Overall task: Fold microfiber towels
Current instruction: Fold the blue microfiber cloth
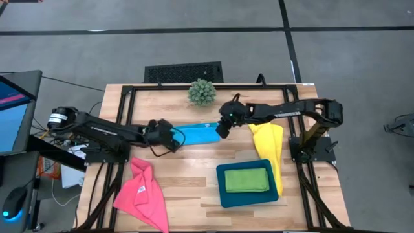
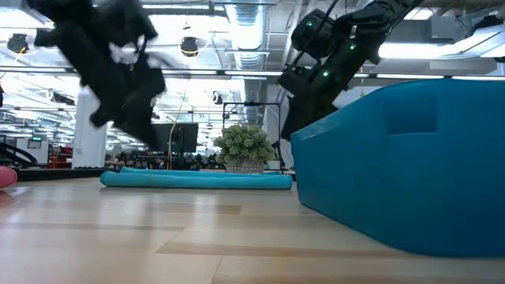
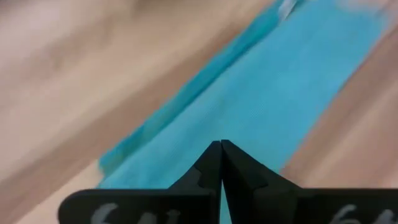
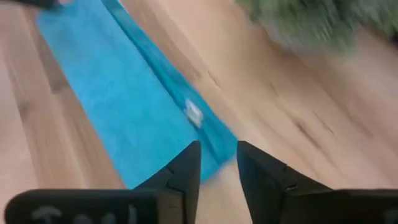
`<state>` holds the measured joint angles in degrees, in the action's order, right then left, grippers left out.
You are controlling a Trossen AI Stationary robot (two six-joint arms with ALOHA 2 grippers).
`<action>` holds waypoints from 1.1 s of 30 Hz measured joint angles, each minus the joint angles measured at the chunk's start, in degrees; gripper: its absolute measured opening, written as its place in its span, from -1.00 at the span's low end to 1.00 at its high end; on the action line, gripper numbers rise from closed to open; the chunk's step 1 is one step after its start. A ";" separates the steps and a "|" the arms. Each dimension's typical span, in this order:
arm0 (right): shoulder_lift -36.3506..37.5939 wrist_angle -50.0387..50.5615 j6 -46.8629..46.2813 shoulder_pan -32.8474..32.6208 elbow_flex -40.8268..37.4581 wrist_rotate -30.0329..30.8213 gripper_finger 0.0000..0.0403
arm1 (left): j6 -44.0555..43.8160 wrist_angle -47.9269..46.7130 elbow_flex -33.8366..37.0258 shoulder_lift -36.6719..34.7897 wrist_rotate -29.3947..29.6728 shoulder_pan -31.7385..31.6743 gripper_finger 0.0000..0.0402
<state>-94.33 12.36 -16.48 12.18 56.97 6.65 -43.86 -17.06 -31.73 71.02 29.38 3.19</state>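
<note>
The sky blue towel (image 1: pixel 197 134) lies on the table's middle, folded into a long flat strip (image 2: pixel 197 180). My left gripper (image 1: pixel 173 138) is shut, its fingertips (image 3: pixel 221 146) over the strip's left end (image 3: pixel 261 93) and above it. My right gripper (image 1: pixel 222 129) is open by a narrow gap (image 4: pixel 217 149), above the strip's right end (image 4: pixel 124 106), where a small white tag (image 4: pixel 194 113) shows. In the low view both grippers hang clear above the towel. The hot pink towel (image 1: pixel 141 194) lies crumpled near left, the yellow towel (image 1: pixel 268 145) at right, and the lime green towel (image 1: pixel 247 180) lies folded in the tray.
The dark teal tray (image 1: pixel 223 194) stands near right and fills the low view's right side (image 2: pixel 410 166). A spiky green ball plant (image 1: pixel 202 92) sits at the far edge, just behind the blue towel. Bare wood lies in the near middle between the pink towel and the tray.
</note>
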 joint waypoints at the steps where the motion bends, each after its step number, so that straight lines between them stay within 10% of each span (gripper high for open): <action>1: 0.14 0.83 -1.01 -0.03 0.02 -0.37 -0.30 | 0.69 0.69 -1.17 -0.82 0.33 0.01 -1.00; 12: -6.36 0.56 -8.69 -0.15 0.01 -2.39 0.18 | 7.17 21.20 -1.81 8.33 -7.50 -5.26 -1.00; 33: -10.59 1.95 -15.57 -0.43 -0.06 -7.69 0.19 | 5.04 29.23 -2.48 27.36 -7.41 -10.04 -1.00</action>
<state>-104.92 14.31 -32.05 11.75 56.91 -1.04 -38.82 12.16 -34.21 98.39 21.97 -6.85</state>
